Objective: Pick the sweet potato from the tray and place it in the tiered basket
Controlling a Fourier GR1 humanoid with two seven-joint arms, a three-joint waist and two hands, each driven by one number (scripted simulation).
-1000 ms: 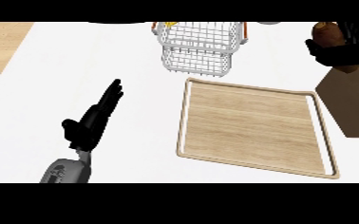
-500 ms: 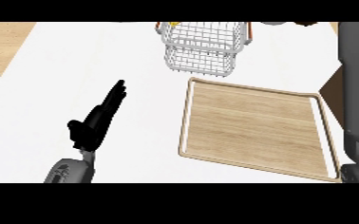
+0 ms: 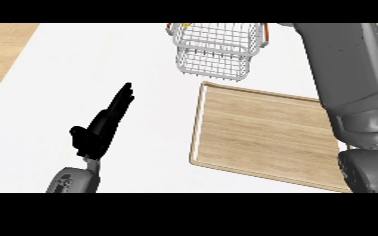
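Worktop [image 3: 88,60] white, bearing wooden tray [image 3: 258,135] at right. Right forearm [image 3: 339,80] overlaps tray's right edge, running to top; right hand out of view, state cannot be told. Tiered basket [image 3: 214,55] just beyond tray. Left hand [image 3: 100,127] open, fingers straight, left of tray. Sweet potato not discernible.

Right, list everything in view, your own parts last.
counter: one, white, under everything.
tray: one, light wood, on the counter right of centre.
tiered basket: one, silver wire with orange handles, top centre, beyond the tray's far edge.
sweet potato: none in view.
wooden surface: one, light brown, top left corner past the counter's edge.
left hand: one, black, fingers straight, left of the tray.
right forearm: one, grey, along the right edge over the tray's right side; right hand not in view.
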